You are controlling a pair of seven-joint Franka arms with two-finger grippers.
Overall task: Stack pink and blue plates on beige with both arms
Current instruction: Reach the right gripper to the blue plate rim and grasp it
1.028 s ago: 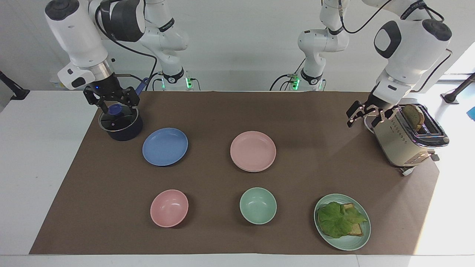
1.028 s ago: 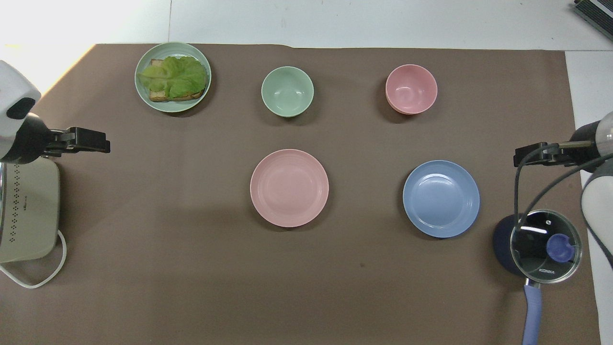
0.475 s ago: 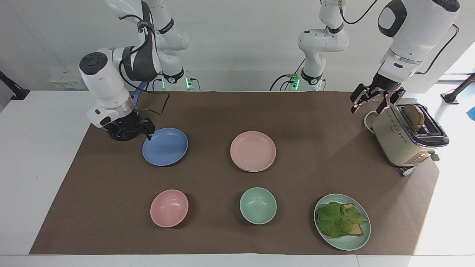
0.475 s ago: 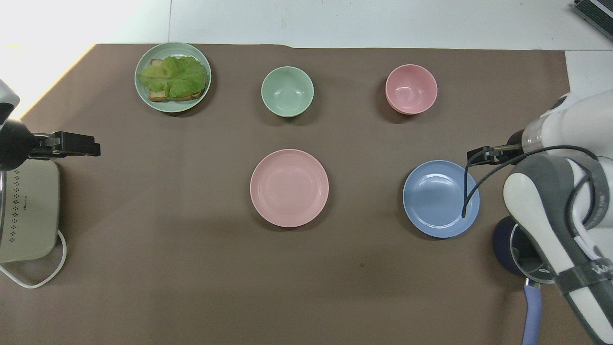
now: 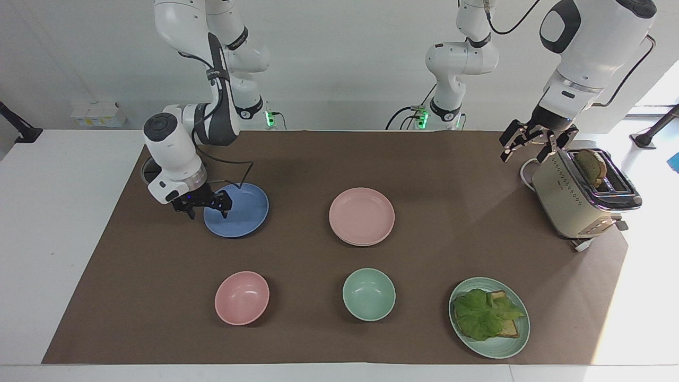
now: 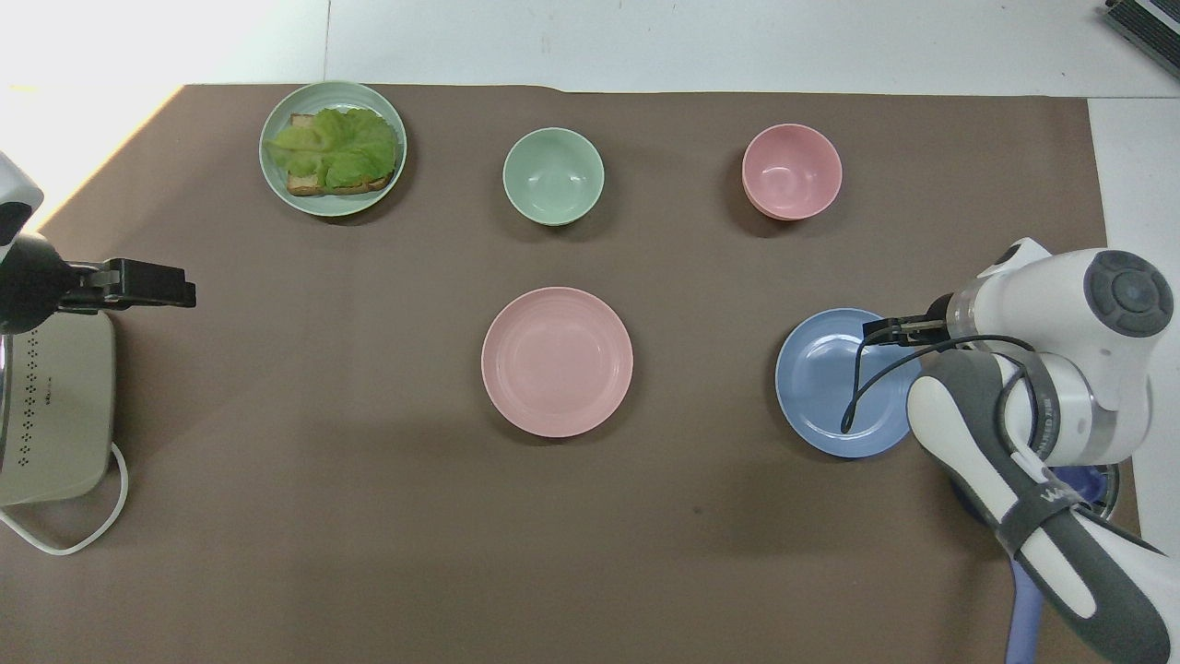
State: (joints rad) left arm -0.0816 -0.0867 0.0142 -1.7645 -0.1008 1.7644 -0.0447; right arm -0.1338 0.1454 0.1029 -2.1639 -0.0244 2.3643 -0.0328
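Step in hand, blue-plate pickup: right gripper (image 5: 205, 208) open, coming down above the blue plate (image 5: 241, 209) rim at the right arm's end, next closing and lifting toward the pink plate (image 5: 362, 216) (mid-table, apparently on beige); left gripper (image 5: 532, 146) open, waiting over the toaster (image 5: 578, 199).

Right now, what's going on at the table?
The right tool, open, is coming down above the rim of the blue plate, not yet gripping it. The pink plate lies at mid-table, and a pale rim under it suggests it sits on another plate. The left tool waits open in the air beside the toaster. Blue isn't stacked yet.
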